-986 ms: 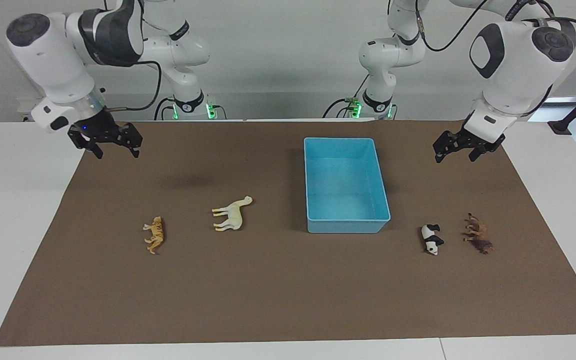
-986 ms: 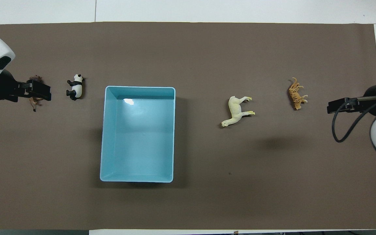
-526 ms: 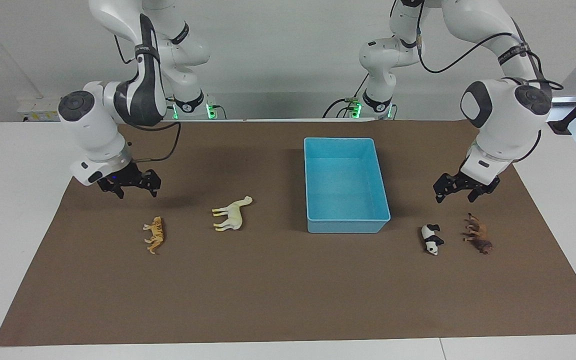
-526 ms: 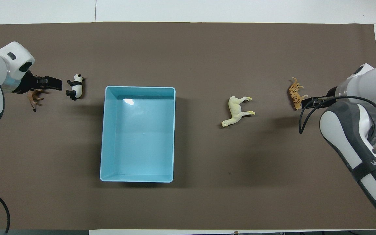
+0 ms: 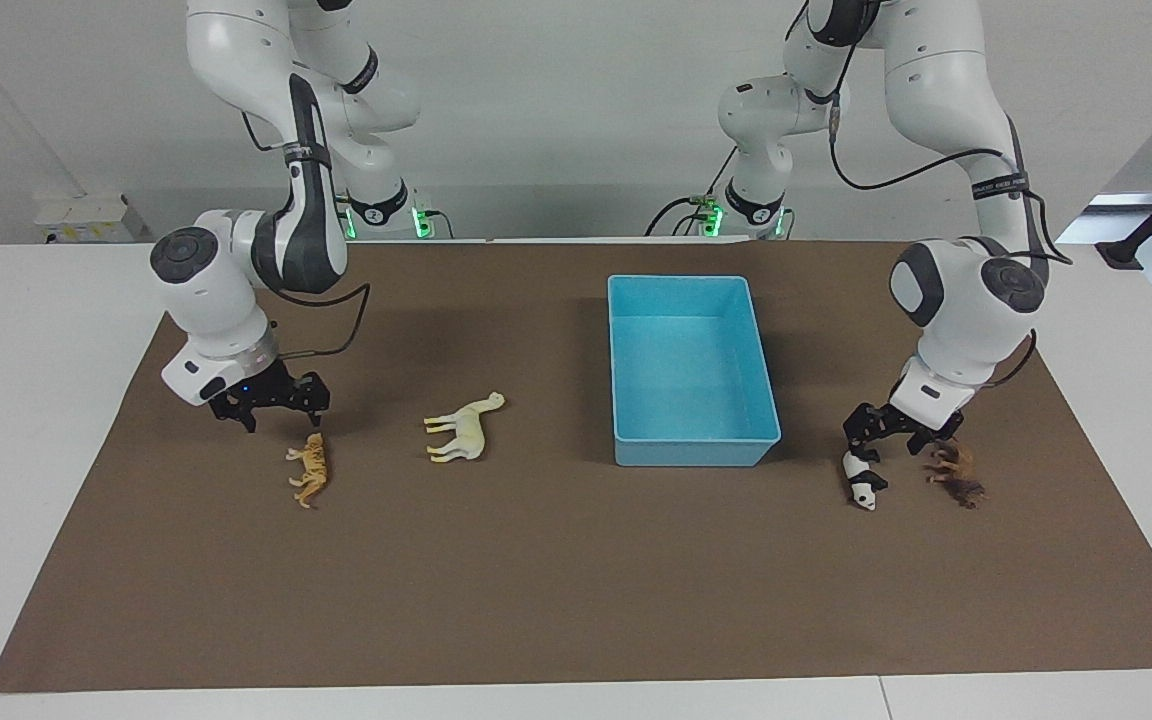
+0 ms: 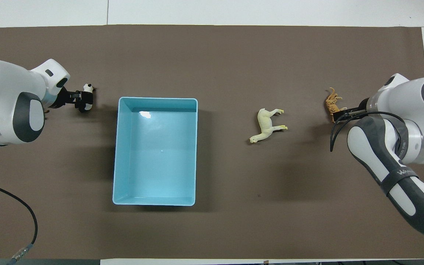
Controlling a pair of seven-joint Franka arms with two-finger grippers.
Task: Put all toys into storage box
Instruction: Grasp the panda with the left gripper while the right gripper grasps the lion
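The light blue storage box [image 5: 696, 452] stands empty on the mat; it also shows in the overhead view [image 6: 156, 98]. The orange tiger [image 5: 309, 469] and cream llama [image 5: 464, 425] lie toward the right arm's end. The panda [image 5: 863, 480] and brown lion [image 5: 957, 475] lie toward the left arm's end. My right gripper [image 5: 278, 408] is open, low, just over the mat at the tiger's [image 6: 332, 104] robot-side end. My left gripper [image 5: 886, 437] is open, low over the panda [image 6: 86, 101] and beside the lion. The left arm hides the lion in the overhead view.
A brown mat [image 5: 576, 580] covers the white table [image 5: 26, 400]. The llama [image 6: 267, 125] lies between the box and the tiger. A black cable [image 6: 17, 200] hangs from the left arm over the mat's corner.
Both grippers have come down from high over the mat's left and right ends. The right one now hangs just over the tiger, the left one over the panda. The toys and box have not moved.
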